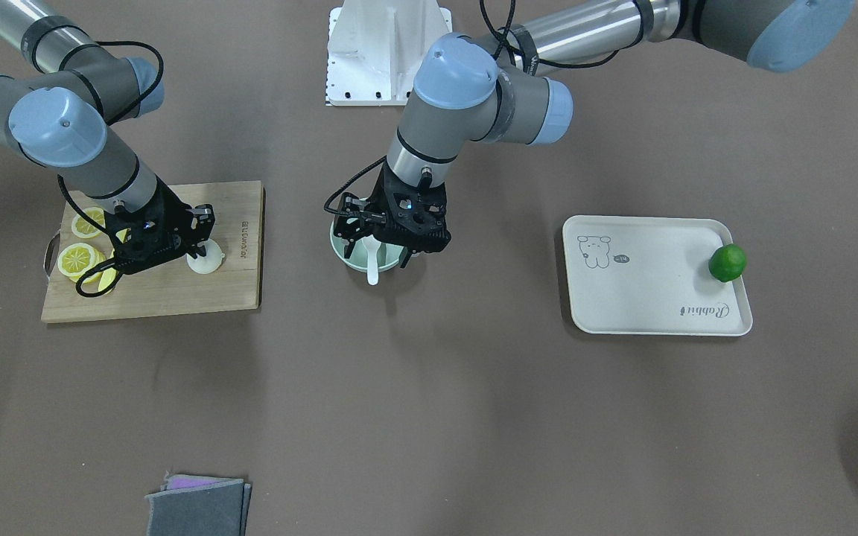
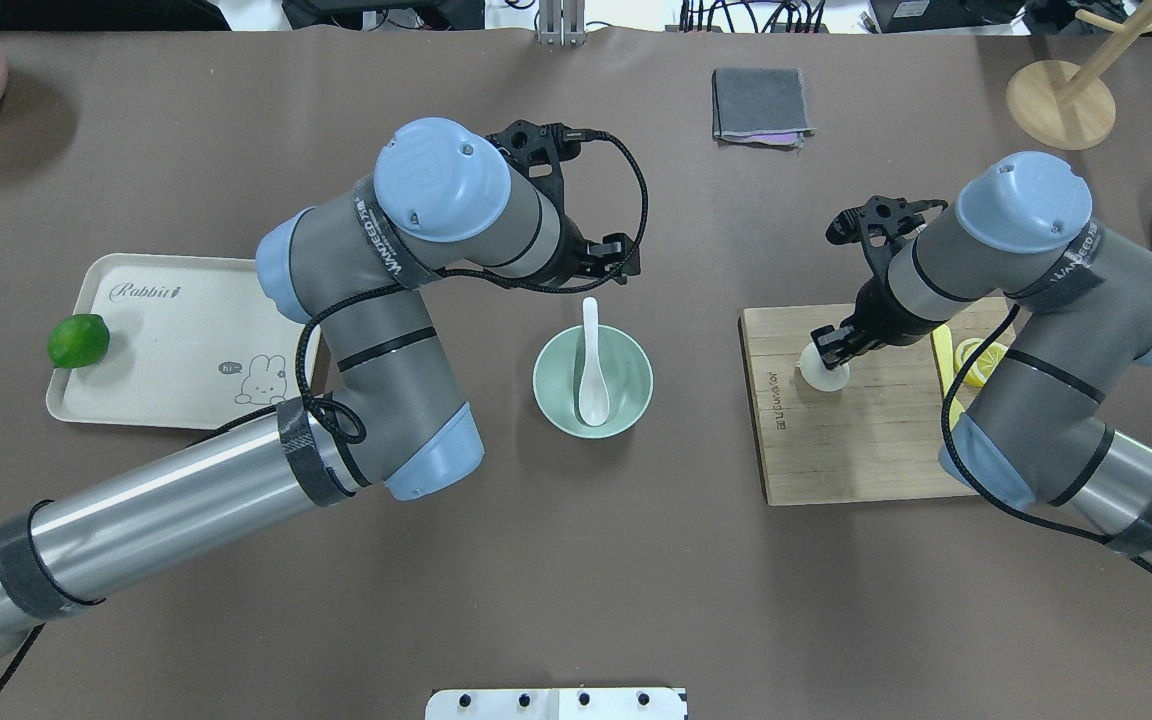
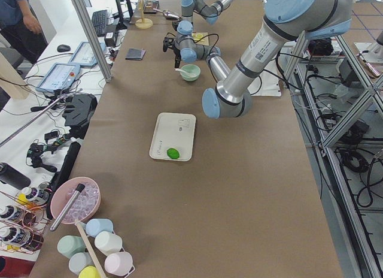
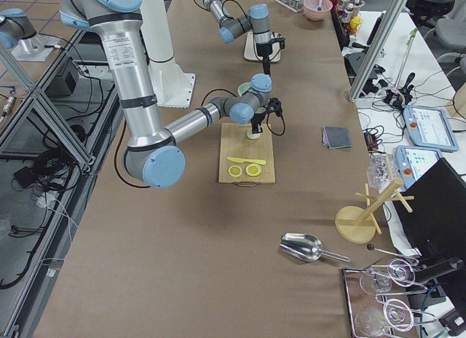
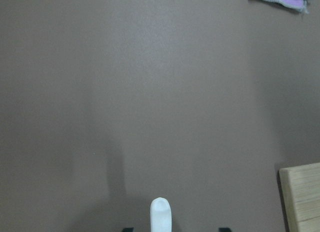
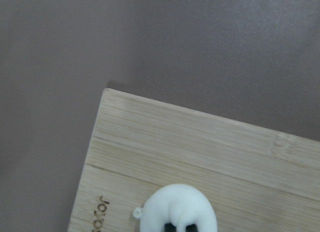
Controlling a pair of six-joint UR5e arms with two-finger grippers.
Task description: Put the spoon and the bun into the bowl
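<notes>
White spoon (image 2: pixel 591 370); pale mint-green bowl (image 2: pixel 556 385); white bun (image 2: pixel 824 375); light, straight-grained wooden board (image 2: pixel 856 440); yellow lemon slices (image 1: pixel 77 259); bright green lime (image 2: pixel 78 340); cream tray (image 2: pixel 166 350) with rabbit drawing; brown bench (image 2: pixel 636 580).

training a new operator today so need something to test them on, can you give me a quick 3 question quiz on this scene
1. True or false: the spoon lies in the bowl.
2. The bun sits on: A the bowl, B the cutting board, C the spoon.
3. Which arm's end effector is down at the bun?

Key:
1. True, with its handle sticking out over the rim.
2. B.
3. The right end effector.
</notes>
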